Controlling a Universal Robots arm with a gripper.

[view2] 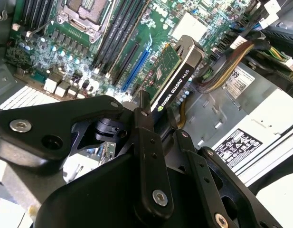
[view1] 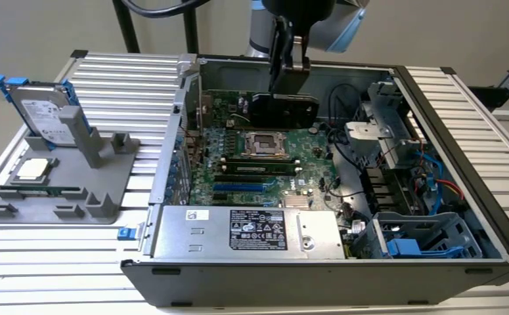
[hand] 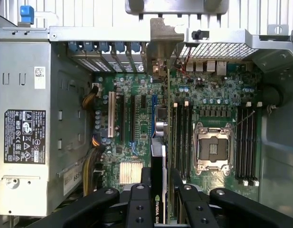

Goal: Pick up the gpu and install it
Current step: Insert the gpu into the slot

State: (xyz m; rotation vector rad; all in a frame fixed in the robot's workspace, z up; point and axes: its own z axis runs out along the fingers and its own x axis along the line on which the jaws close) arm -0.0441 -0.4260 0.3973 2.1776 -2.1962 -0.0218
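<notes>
The gpu (view1: 282, 110) hangs inside the open computer case, above the green motherboard (view1: 236, 164), with my gripper (view1: 287, 75) shut on its upper edge. In the exterior view its black cooler face is toward the camera, just behind the CPU socket (view1: 263, 142). The second wrist view has the gpu (view2: 177, 71) tilted, green board on one face and black shroud on the other, clamped in the gripper (view2: 160, 121). Seen edge-on in the first wrist view, the gpu (hand: 158, 156) runs from the gripper (hand: 159, 185) to its silver bracket (hand: 160, 47), over the blue slot (hand: 153, 102).
A grey power supply (view1: 245, 230) fills the case's front. A drive cage with blue clips (view1: 421, 239) and cables lie at the exterior view's right. On a grey stand (view1: 57, 197) outside the case rest a hard drive (view1: 39, 108) and a CPU chip (view1: 31, 169).
</notes>
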